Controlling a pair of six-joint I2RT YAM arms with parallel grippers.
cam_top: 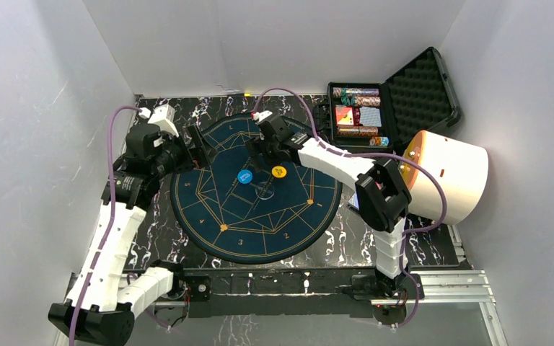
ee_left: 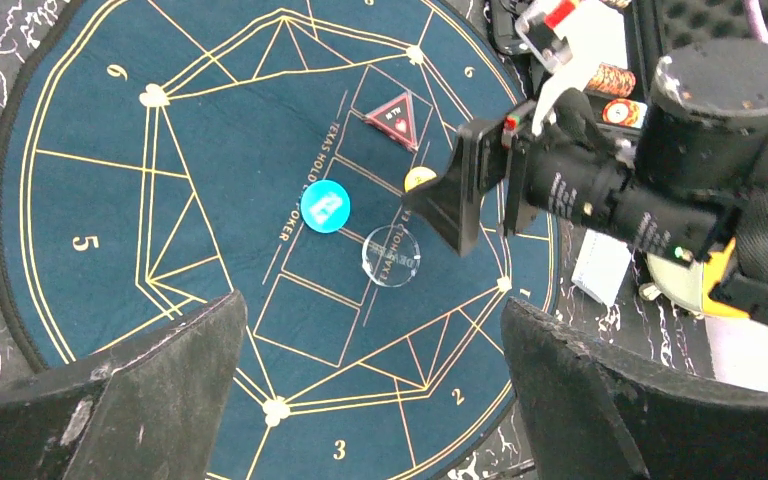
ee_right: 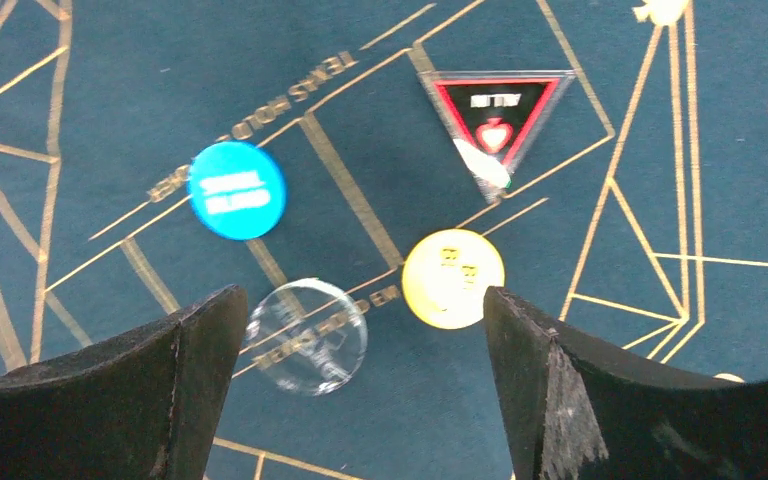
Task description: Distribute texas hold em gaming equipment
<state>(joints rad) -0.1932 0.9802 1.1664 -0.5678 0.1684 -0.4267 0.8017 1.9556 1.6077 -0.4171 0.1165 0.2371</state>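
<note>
- Four small markers are gathered near the centre of the round poker mat (cam_top: 209, 231): a blue disc button (ee_right: 237, 190), a yellow disc button (ee_right: 453, 278), a clear disc (ee_right: 305, 337) and a red-edged triangular marker (ee_right: 497, 115); none is seen touching another
- The right gripper (ee_right: 360, 305) is held low over these markers with its jaws spread wide and nothing between them; the clear disc is framed near one finger and the yellow disc button near the other, so a pick of one of them is judged to be in preparation
- The left gripper (ee_left: 372, 305) is held at the mat's left side, likewise spread and empty; it is judged to be kept back so that the centre is left to the right arm
- The poker chips (cam_top: 355, 92) and playing cards (cam_top: 370, 117) are stored in the open black case (cam_top: 418, 86) beyond the mat's far right edge, so most of the distribution is judged not yet done
- Care is called for with the thin, flat discs, since a neighbour could be nudged as the fingers are closed
</note>
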